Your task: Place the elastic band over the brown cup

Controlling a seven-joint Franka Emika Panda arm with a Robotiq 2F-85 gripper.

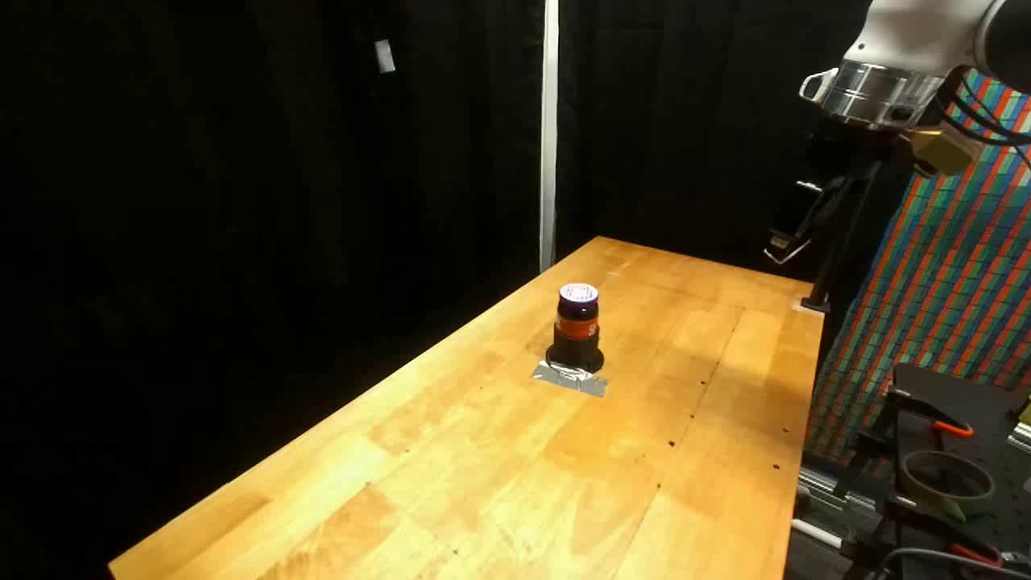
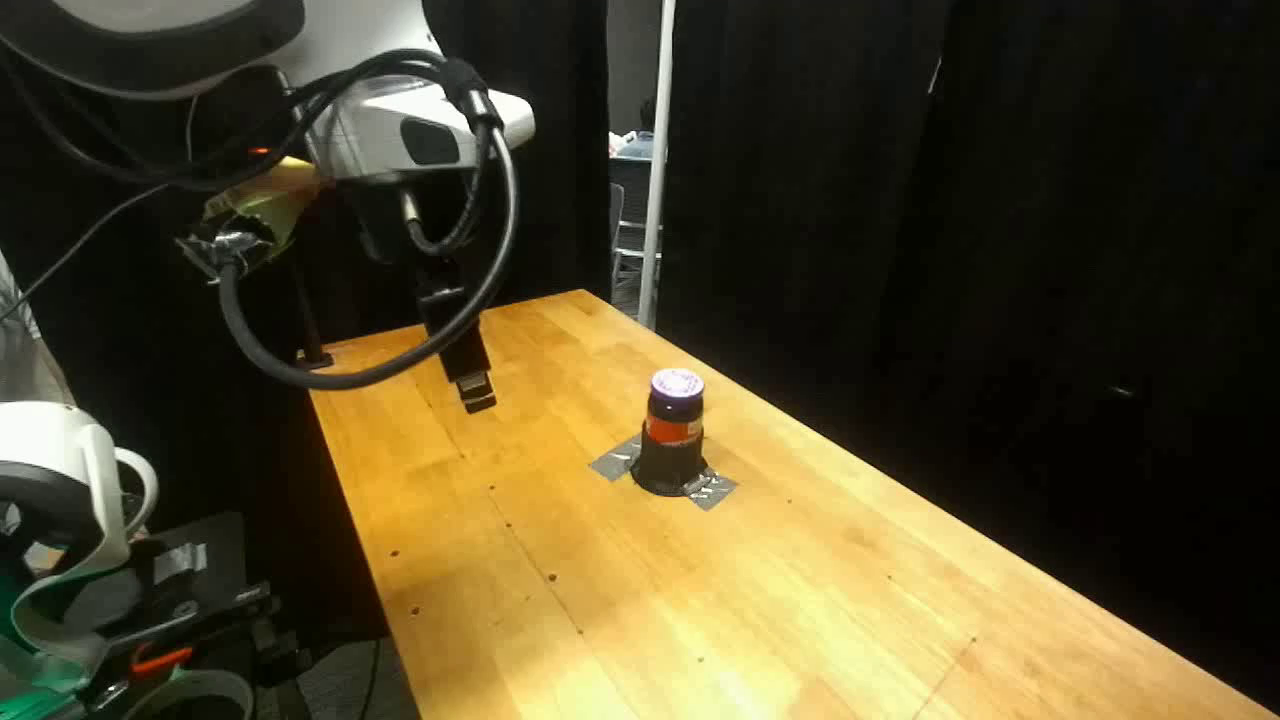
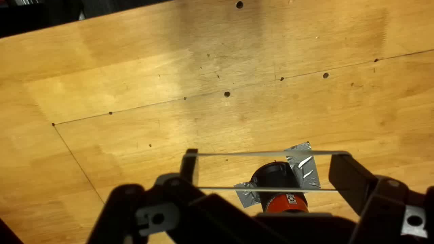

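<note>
The brown cup (image 1: 577, 326) stands upright on the wooden table, dark with a reddish-orange band and a pale purple-rimmed top. It also shows in an exterior view (image 2: 673, 430). Its foot is in a black base (image 2: 668, 465) taped to the table. My gripper (image 3: 266, 167) is open, its fingers wide apart. A pale elastic band (image 3: 251, 154) is stretched around both fingers in two strands. The gripper hangs higher than the cup and off to its side in both exterior views (image 1: 785, 246) (image 2: 477, 392). In the wrist view the cup (image 3: 284, 202) shows below the band, its top hidden by the gripper.
Grey tape strips (image 3: 305, 167) hold the base down. A black stand (image 1: 817, 303) is fixed at the far table corner. A black side shelf (image 1: 938, 395) with a tape roll (image 1: 949, 475) is beside the table. Black curtains (image 1: 282, 201) hang behind.
</note>
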